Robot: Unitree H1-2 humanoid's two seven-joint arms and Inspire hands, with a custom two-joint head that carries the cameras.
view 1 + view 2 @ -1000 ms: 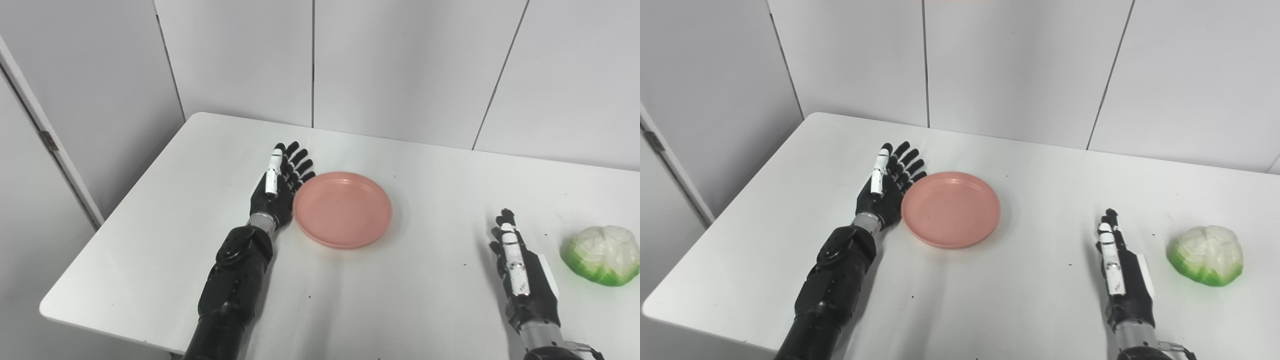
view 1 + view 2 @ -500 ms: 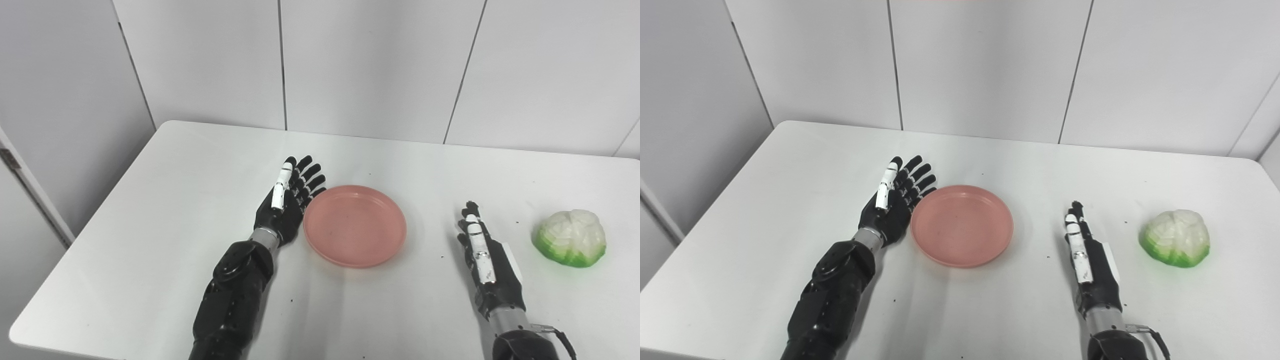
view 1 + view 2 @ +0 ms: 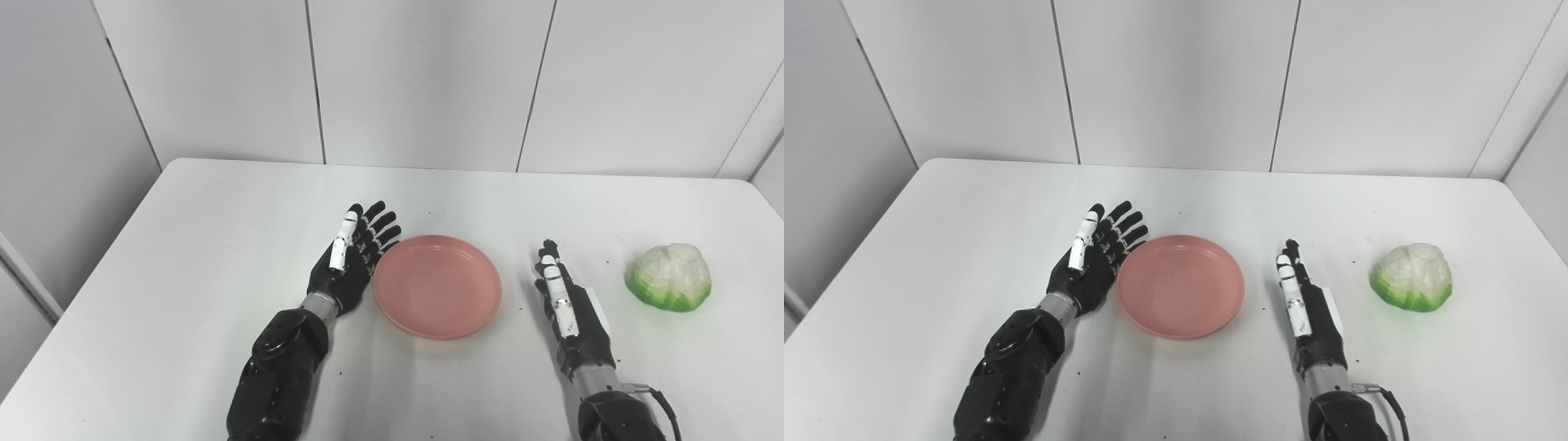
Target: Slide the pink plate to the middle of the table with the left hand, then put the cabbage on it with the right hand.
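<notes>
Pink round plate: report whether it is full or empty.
Empty. The pink round plate shows only its bare inside; the green-and-white cabbage sits apart on the white table.

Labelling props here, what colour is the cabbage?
The cabbage is whitish on top, bright green at its base; clearest in the right eye view.

You see a plain salmon-pink plate (image 3: 437, 286) with a few tiny dark specks on its face. The cabbage (image 3: 671, 277) is pale whitish on top, shading to bright green along its base. Your left robot hand (image 3: 349, 263) is black with one white finger segment strip; the right robot hand (image 3: 569, 309) is black too, with a white strip and a white side patch. The table (image 3: 184, 257) is white, dotted with small dark specks. The wall panels (image 3: 422, 79) are light grey with thin dark seams.
</notes>
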